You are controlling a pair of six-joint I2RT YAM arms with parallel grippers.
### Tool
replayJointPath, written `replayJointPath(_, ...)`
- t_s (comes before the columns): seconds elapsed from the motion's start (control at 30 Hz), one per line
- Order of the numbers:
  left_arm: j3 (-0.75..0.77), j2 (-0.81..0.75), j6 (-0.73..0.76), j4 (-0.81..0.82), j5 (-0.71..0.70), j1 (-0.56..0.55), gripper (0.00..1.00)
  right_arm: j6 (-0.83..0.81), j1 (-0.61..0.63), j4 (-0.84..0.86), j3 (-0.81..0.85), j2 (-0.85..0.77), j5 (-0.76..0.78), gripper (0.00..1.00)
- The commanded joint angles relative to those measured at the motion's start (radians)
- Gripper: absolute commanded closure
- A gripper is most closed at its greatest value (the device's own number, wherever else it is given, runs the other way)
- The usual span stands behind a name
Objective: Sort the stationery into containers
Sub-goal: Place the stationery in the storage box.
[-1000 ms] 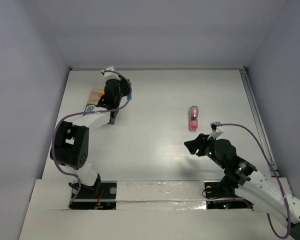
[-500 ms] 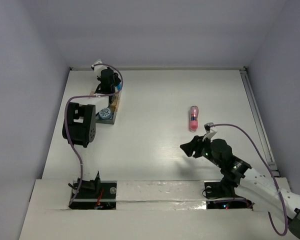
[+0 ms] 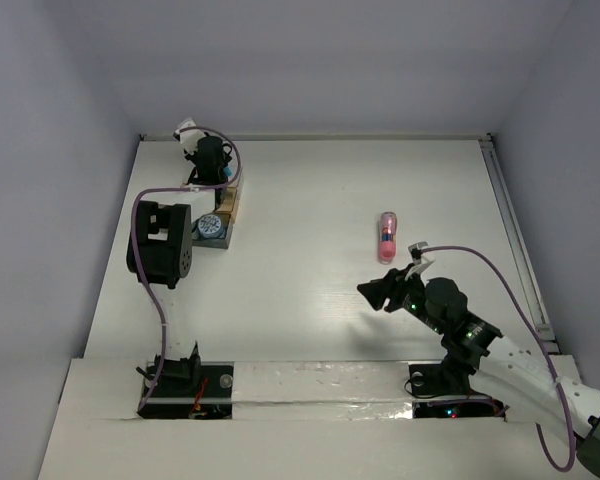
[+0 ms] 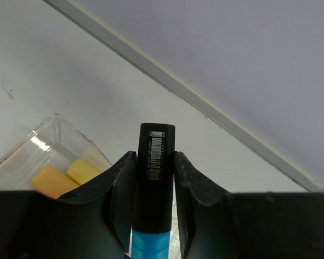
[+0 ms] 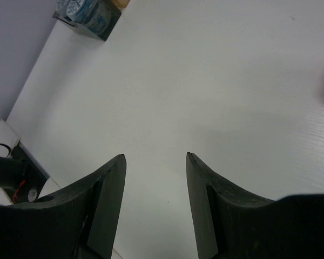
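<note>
At the far-left corner of the white table (image 3: 310, 200), the left arm reaches over the cluster of boxes, while the right arm hangs above bare tabletop near the middle-right. Boxes, as seen from above: dark grey box (image 3: 212, 228) nearest, tan box (image 3: 230, 205) just behind it, clear box (image 4: 48, 145) seen only from the left wrist. Dark grey box holds the two blue tubs (image 5: 81, 8). Clear box holds an orange marker (image 4: 51, 181) and a yellow marker (image 4: 83, 170), side by side. Contents of the tan box too small to tell; pink-and-black marker not found in any view. Pink tube (image 3: 387, 237) lies alone on the table, well apart from the boxes, just beyond the right gripper (image 5: 155, 156), whose jaws stand wide with nothing between them. Left gripper (image 4: 154, 156) is clamped on the blue-and-black marker (image 4: 154, 183), black end pointing away from the wrist, right beside the clear box's far corner; whether it is above the opening cannot be told. Judgement: sort is mostly done. Remaining: drop the held marker, then fetch the pink tube.
</note>
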Motion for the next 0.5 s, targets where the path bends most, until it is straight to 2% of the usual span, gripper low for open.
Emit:
replayJointPath(0.0,-0.018,-0.001,-0.003,0.099,-0.051,0.003,1.0,-0.017,-0.002,0.086,-0.011,0.003,-0.026,0.46)
replayJointPath(0.17,-0.063,0.002,-0.023,0.169,-0.062,0.003,1.0,-0.024,-0.002,0.118,-0.006,0.001,-0.093,0.46)
replayJointPath(0.47,-0.055,0.026,-0.028,0.198,-0.084,-0.007,0.98,-0.014,-0.002,0.163,0.0,0.003,-0.132,0.46)
